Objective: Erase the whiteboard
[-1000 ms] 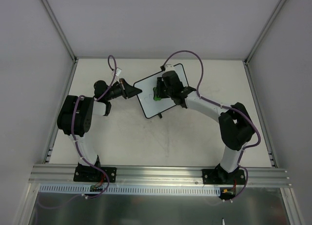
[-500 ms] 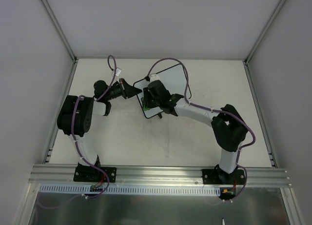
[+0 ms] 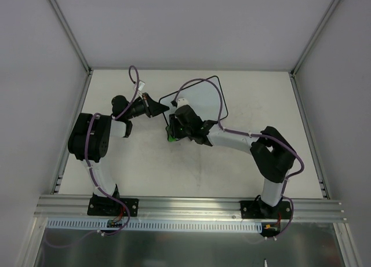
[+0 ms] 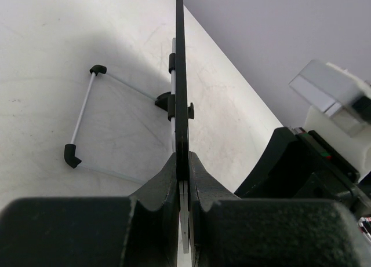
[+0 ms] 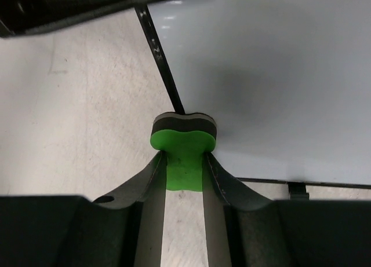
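The whiteboard (image 3: 197, 102) stands near the table's back middle, white face with a thin black frame. My left gripper (image 3: 164, 109) is shut on its left edge. In the left wrist view the board (image 4: 181, 76) shows edge-on, clamped between the fingers (image 4: 182, 168). My right gripper (image 3: 173, 132) is shut on a green eraser (image 3: 171, 137) with a black felt pad, at the board's near left corner. In the right wrist view the eraser (image 5: 184, 141) touches the black frame beside the board's blank face (image 5: 278, 76), held by the gripper (image 5: 184, 163).
A thin white rod with black end caps (image 4: 81, 113) lies on the table left of the board's edge. The right arm's purple cable (image 3: 203, 81) loops over the board. Grey walls enclose the table (image 3: 145, 174) on three sides.
My right gripper has swept the eraser from the board's middle down and left to its near left corner. The left gripper has kept its hold on the board's edge.
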`<act>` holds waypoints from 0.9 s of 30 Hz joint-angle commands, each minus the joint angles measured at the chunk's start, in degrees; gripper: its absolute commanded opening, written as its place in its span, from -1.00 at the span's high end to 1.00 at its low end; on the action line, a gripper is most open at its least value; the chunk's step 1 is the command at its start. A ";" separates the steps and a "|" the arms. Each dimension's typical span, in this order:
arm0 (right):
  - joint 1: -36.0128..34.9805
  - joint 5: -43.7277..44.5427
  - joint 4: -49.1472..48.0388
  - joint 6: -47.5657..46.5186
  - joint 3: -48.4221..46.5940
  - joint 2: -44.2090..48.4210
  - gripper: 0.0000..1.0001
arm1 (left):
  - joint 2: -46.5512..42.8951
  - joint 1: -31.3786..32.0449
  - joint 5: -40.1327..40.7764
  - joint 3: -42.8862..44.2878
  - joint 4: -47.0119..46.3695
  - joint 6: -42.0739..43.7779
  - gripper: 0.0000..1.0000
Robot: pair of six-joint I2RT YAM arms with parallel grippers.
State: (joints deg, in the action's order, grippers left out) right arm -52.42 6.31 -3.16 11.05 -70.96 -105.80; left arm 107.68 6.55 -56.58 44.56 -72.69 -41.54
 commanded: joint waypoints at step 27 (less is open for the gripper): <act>23.93 4.86 32.50 4.16 29.74 45.96 1.00 | -0.80 1.54 -6.26 1.15 -8.70 -0.65 1.00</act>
State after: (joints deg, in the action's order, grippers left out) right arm -30.83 10.28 22.41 15.84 -39.72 -59.27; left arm 107.68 6.83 -57.17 44.56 -73.43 -42.50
